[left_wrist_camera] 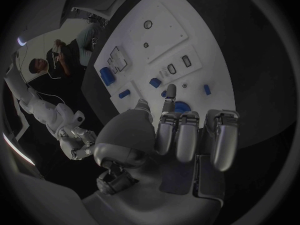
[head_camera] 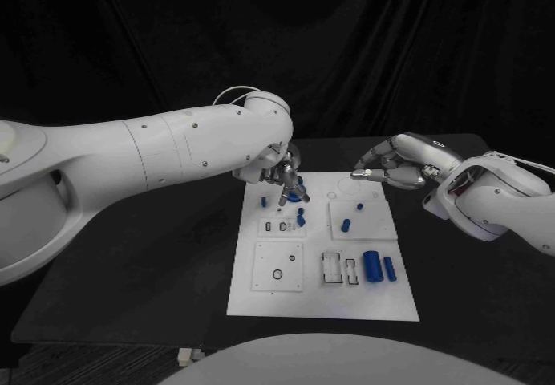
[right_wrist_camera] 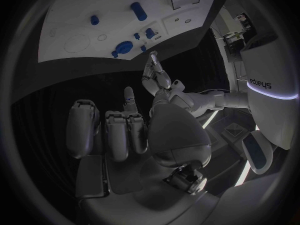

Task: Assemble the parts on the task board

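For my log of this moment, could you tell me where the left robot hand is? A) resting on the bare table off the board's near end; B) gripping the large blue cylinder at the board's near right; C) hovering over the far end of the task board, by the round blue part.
C: the left robot hand points its fingers down over the far end of the task board, by the round blue part; the large blue cylinder lies untouched.

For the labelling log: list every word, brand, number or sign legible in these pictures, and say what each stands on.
"sharpa", seen mirrored or upside down, on the white torso casing beside a glowing strip in the right wrist view.
The white rectangular task board bears no readable print; its marks are only outlines and holes.
Nothing readable on the small blue plastic parts.
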`<state>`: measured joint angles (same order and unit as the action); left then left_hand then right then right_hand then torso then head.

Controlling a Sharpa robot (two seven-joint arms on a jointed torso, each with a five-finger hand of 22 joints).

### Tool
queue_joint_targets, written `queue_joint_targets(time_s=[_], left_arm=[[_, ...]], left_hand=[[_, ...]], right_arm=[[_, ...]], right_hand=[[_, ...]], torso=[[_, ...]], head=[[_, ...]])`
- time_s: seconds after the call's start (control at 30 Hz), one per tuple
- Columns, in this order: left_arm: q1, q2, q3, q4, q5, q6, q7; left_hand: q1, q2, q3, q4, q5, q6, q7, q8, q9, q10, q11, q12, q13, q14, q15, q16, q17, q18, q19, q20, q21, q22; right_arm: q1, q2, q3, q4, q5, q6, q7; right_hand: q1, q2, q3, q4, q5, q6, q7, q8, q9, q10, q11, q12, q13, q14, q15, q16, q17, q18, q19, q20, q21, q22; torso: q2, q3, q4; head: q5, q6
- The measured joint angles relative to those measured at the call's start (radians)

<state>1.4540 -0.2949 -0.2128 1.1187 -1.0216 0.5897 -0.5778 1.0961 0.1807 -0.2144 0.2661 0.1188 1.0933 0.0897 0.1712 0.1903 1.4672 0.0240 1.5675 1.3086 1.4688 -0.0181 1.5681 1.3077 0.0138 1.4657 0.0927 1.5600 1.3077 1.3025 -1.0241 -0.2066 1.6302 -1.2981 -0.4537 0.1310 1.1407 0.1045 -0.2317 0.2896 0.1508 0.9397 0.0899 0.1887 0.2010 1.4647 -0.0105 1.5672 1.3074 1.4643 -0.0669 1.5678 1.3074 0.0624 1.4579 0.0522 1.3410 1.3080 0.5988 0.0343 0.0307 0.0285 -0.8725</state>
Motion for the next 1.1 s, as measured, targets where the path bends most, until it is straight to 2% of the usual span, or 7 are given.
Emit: queue_joint_targets(time_s=[0.33,0.57,0.8,1.1], left_arm=[[-0.017,0.006,0.0,-0.012,0.022,-0.036,-0.004],[-0.029,0.017,0.0,-0.027,0.052,-0.066,-0.004],[-0.041,0.026,0.0,-0.04,0.076,-0.079,-0.004],[-0.056,0.029,0.0,-0.053,0.092,-0.082,-0.005]], left_hand=[[0.0,0.0,0.009,-0.003,0.0,0.0,0.0,-0.008,-0.002,0.0,0.0,0.0,0.0,-0.004,-0.004,0.0,0.0,0.0,0.0,0.0,0.0,0.0],[0.004,0.004,0.025,-0.014,0.024,0.007,0.001,-0.016,-0.004,0.0,0.0,0.0,0.0,-0.004,-0.004,0.0,0.0,0.0,0.0,0.0,0.0,0.0],[0.022,-0.004,0.047,-0.036,0.052,0.024,-0.006,-0.022,-0.005,-0.001,-0.001,0.0,0.0,-0.004,-0.003,0.0,0.0,0.0,0.0,0.0,0.0,0.0],[0.028,-0.009,0.052,-0.041,0.053,0.029,-0.008,-0.023,-0.005,-0.003,-0.003,0.0,0.0,0.0,-0.007,0.0,0.0,0.0,0.004,-0.004,0.0,0.0]], right_arm=[[0.0,0.004,0.0,-0.001,0.0,-0.001,-0.004],[0.0,0.008,0.0,-0.006,0.0,-0.001,-0.009],[0.0,0.009,0.0,-0.007,0.0,0.0,-0.013],[0.0,0.009,0.0,-0.008,0.0,0.0,-0.018]], right_hand=[[0.0,0.0,0.0,0.0,0.004,0.0,0.0,-0.004,0.0,0.004,0.004,0.0,0.0,0.003,0.003,0.0,0.0,0.0,0.0,0.0,-0.006,0.0],[0.0,0.0,-0.003,-0.003,0.004,0.0,0.0,-0.004,-0.001,0.004,0.004,0.0,0.0,0.003,0.003,0.0,0.0,0.0,0.0,0.0,-0.006,0.0],[0.0,0.0,-0.003,-0.003,0.008,0.0,0.0,-0.004,-0.001,0.004,0.004,0.0,0.0,0.003,0.003,0.0,0.0,0.0,-0.004,0.004,-0.006,0.0],[0.004,0.004,-0.005,0.0,0.008,0.0,0.0,-0.004,-0.001,0.004,0.004,0.0,0.0,0.003,0.003,0.0,0.0,0.0,-0.004,0.004,-0.012,0.0]], torso=[[0.0,-0.0011,0.0001],[0.0,-0.0019,0.0015],[-0.001,-0.0021,0.0016],[-0.002,-0.0027,0.0007]], head=[[0.004,0.0],[0.001,0.0],[-0.001,0.0],[-0.003,0.0]])
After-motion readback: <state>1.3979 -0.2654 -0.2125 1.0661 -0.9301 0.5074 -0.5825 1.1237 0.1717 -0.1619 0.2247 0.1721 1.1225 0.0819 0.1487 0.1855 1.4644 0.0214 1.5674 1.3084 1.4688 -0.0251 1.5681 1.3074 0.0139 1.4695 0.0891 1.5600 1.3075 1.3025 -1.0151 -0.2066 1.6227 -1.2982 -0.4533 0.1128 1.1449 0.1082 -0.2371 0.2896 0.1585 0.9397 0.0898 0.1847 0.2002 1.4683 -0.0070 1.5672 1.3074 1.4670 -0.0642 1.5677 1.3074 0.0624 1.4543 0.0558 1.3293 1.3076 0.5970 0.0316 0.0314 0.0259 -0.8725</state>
